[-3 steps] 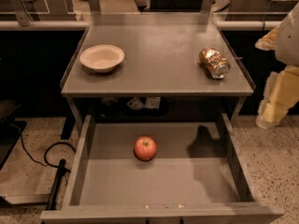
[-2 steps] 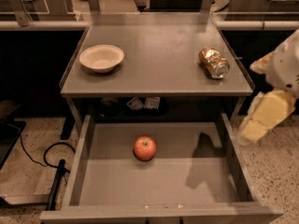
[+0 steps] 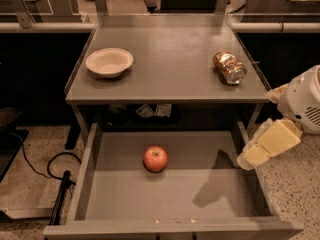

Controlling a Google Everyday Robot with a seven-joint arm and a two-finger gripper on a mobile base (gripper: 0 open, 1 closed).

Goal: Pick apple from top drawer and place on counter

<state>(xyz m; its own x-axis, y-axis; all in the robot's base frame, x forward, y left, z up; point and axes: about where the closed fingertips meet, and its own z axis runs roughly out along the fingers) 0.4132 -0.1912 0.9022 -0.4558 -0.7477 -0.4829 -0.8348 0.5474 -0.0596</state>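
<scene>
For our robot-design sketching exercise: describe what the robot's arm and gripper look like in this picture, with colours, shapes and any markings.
The arm shows at the right edge as a rounded, glossy white housing with a patch of dark vent slits. The gripper, above the right wall of the top drawer, is pale cream-yellow, blocky and flat-faced. No cables or lettering show.

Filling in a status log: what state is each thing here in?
top drawer: pulled open.
apple: lying on the drawer bottom, ungrasped.
bowl: upright, empty, on the counter, left side.
can: crushed, on its side, counter's right.
gripper: at the drawer's right wall, apart from the apple.
</scene>
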